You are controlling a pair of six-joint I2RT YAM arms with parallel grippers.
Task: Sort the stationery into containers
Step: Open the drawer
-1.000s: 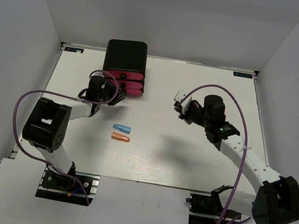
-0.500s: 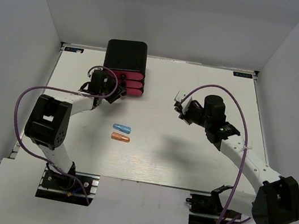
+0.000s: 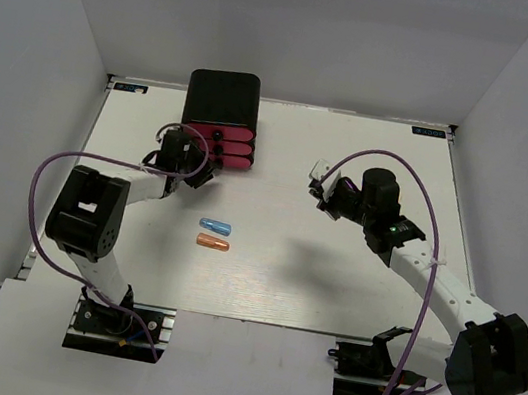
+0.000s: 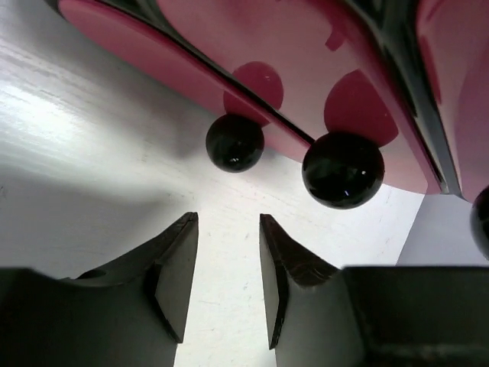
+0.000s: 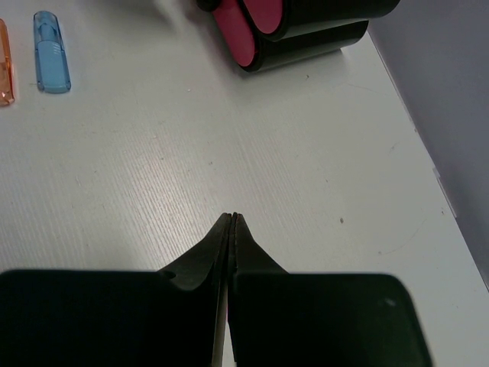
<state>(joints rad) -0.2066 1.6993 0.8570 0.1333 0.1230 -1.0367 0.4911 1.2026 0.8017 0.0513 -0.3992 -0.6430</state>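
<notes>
The containers are three pink drawers (image 3: 222, 148) with black knobs in a black box (image 3: 223, 97) at the far left of the table. My left gripper (image 3: 196, 160) is open right in front of them. In the left wrist view its jaws (image 4: 228, 222) stand apart just short of the lowest drawer's knob (image 4: 234, 142), with a second knob (image 4: 342, 170) beside it. A blue pen (image 3: 215, 226) and an orange pen (image 3: 212, 243) lie mid-table. My right gripper (image 3: 322, 187) is shut and empty above the table (image 5: 233, 218). The white block is out of view.
White walls close in the table (image 3: 333, 270) on three sides. The right wrist view shows the blue pen (image 5: 51, 52), the orange pen (image 5: 4, 61) and the drawer box (image 5: 306, 23) ahead of it. Purple cables loop over both arms.
My left gripper has moved down a little and now faces the knobs. The right arm has barely moved. The pens lie as before.
</notes>
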